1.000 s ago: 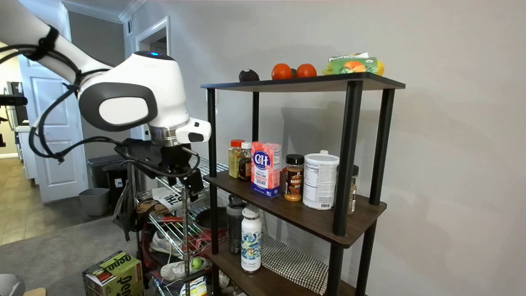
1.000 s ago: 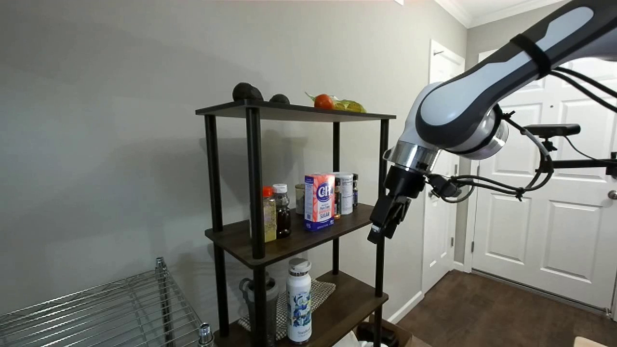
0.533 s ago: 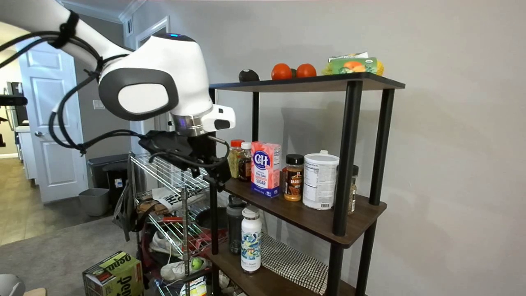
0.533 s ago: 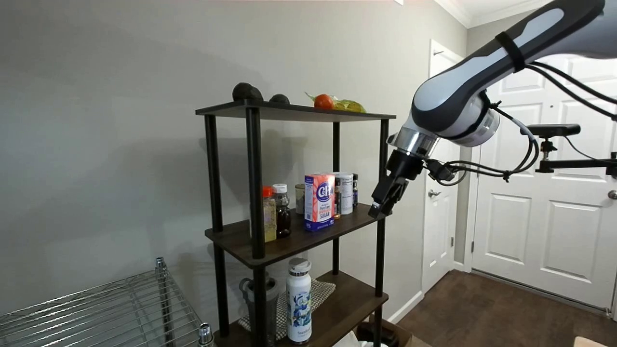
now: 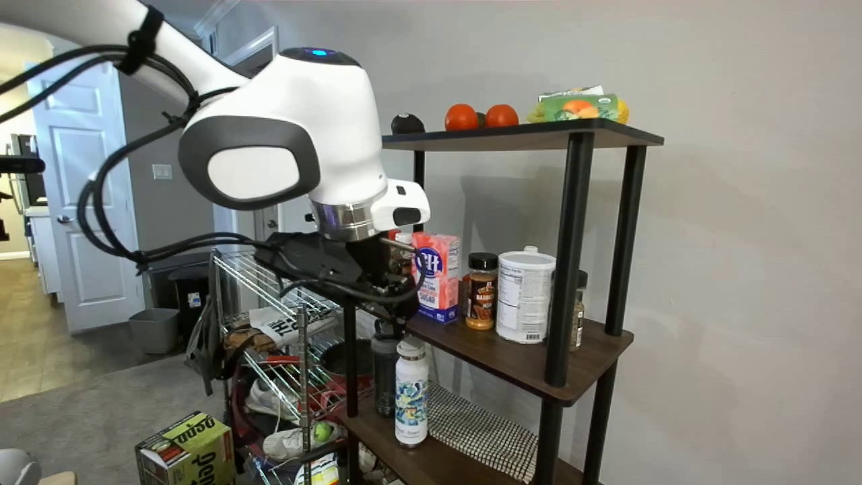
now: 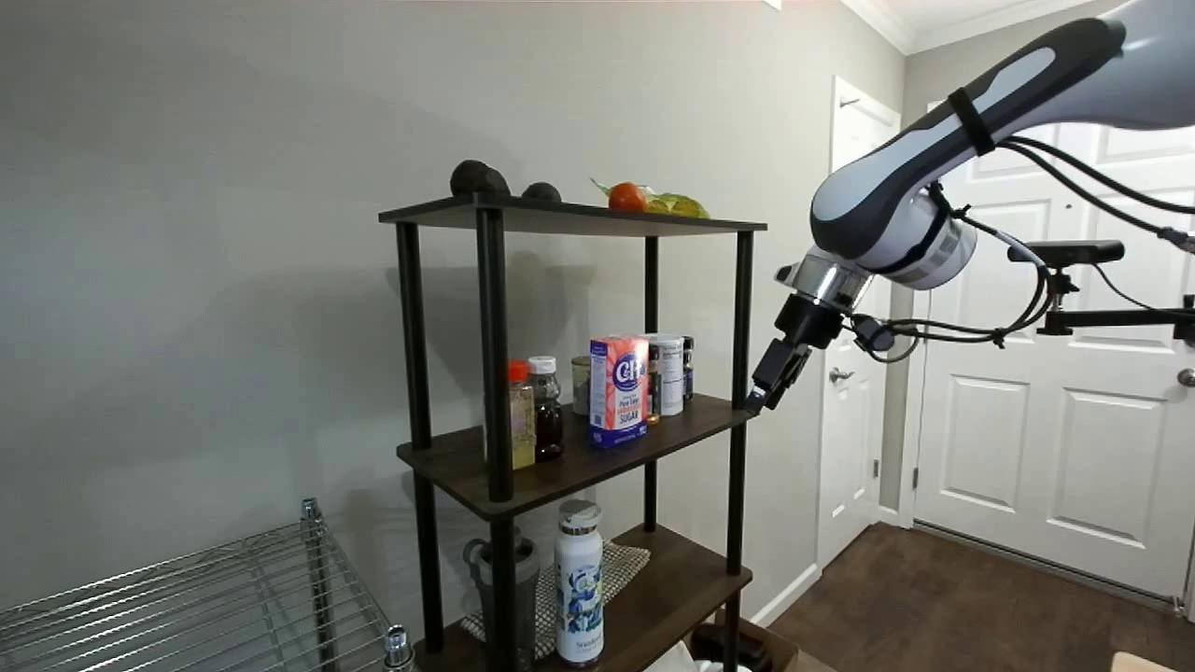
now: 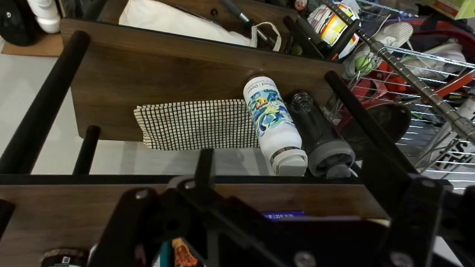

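Black and tilted downward, the end effector hangs right by the front edge of the middle shelf, its fingers spread wide! Is it touching that edge? I can't tell from here. Farther in on that shelf stands the sugar, upright, pink and blue, partly covered by the end effector in an exterior view. On one side of it, the barbecue jar and then the white tub; on the other, the syrup and the red-capped jar, close together. Down on the bottom shelf, the white bottle stands just beside the grey bottle, and the wrist view picks out the checked mat lying next to the white bottle. Up top, we have tomatoes, avocados and a green packet. And shiny metal close by: that's the wire rack.
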Controlling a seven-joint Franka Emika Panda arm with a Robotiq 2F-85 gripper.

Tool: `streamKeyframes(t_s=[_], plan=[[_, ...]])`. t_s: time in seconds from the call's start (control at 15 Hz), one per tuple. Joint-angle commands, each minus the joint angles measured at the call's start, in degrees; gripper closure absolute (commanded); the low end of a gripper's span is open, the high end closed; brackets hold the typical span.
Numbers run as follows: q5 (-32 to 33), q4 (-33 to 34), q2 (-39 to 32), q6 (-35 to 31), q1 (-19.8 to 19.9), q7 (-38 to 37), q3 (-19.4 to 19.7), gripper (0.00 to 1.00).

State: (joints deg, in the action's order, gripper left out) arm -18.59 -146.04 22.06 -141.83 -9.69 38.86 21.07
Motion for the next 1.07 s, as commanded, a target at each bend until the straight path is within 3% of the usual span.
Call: streamKeyframes(t_s=[0.0,1.0], plan=[[-4.50,1.03,-2.33,-0.20,0.62,7.55,1.39,0.00],[-27.06,0.91,-3.96,-3.11,1.34,26.29,-0.44,0.00]])
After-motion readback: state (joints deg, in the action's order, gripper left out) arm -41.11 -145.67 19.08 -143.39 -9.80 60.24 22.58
